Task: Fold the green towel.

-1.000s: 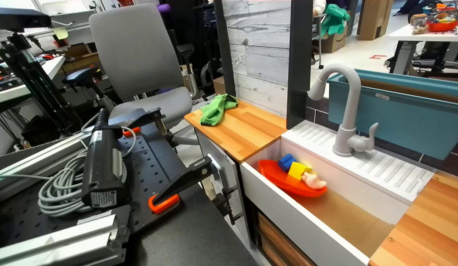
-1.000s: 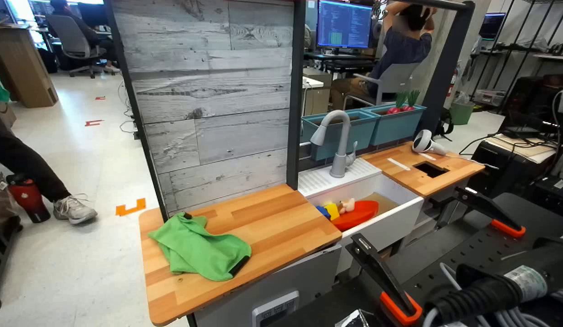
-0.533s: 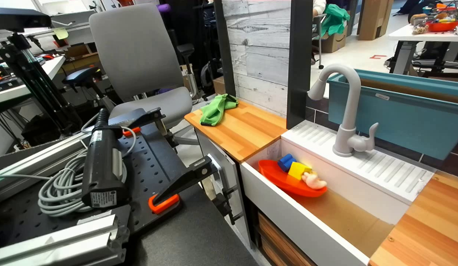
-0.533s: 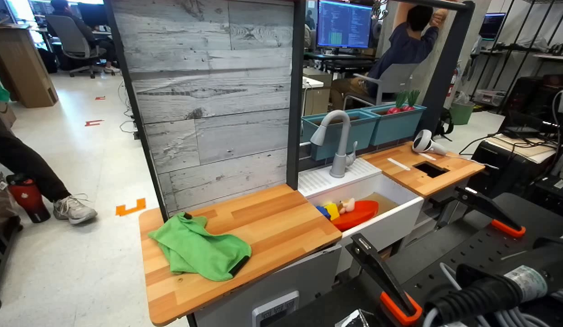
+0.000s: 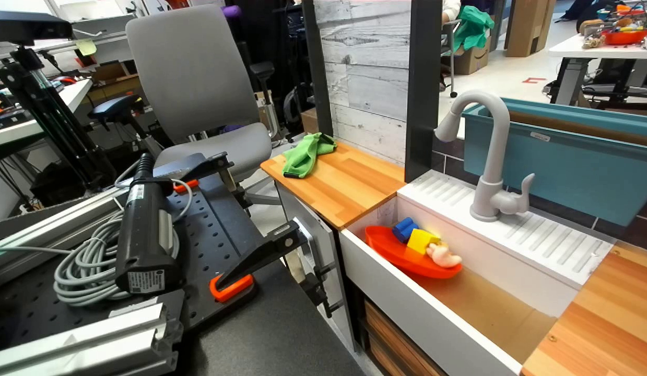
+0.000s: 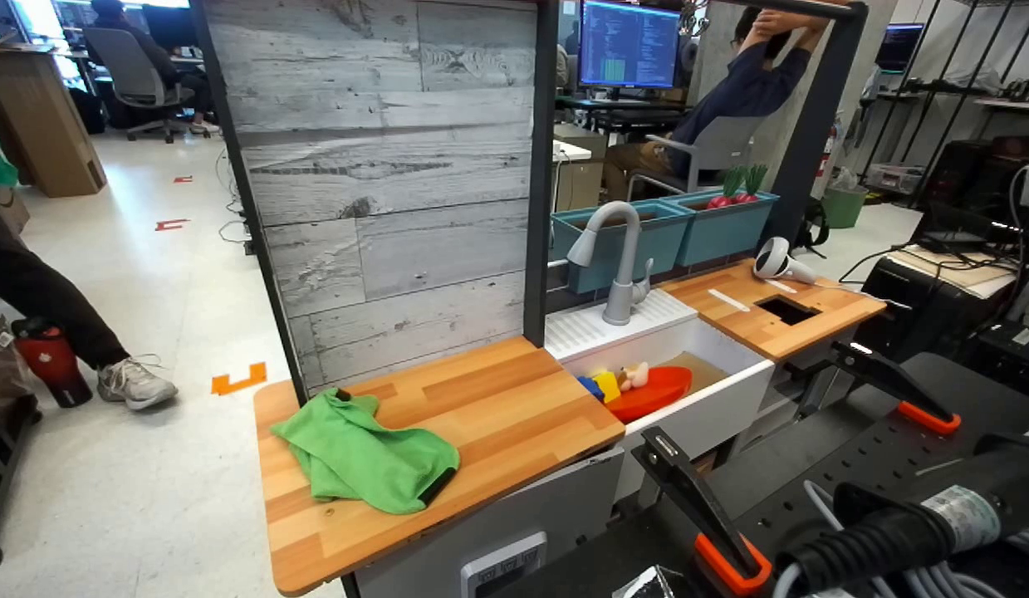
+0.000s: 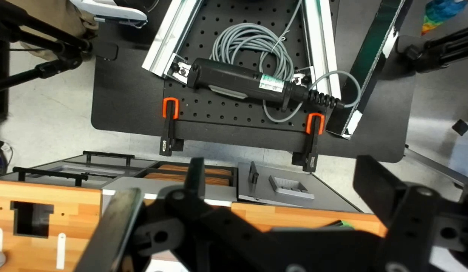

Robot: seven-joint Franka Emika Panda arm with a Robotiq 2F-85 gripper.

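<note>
The green towel lies crumpled, with loose folds, on the wooden counter, near its end away from the sink. Dark patches show at its edges. It also shows in an exterior view. In the wrist view only a small strip of the towel shows, the rest hidden behind the gripper body. My gripper comes in from the bottom of the wrist view, its fingers wide apart with nothing between them. It stands above the counter and floor area, apart from the towel. It shows in neither exterior view.
A grey-white wall panel stands behind the counter. Beside it are the sink with a red dish of toys and a tall faucet. A black table with clamps and a coiled cable faces the counter.
The towel and the counter things have not moved. Only the seated person in the background shifts arms and head.
</note>
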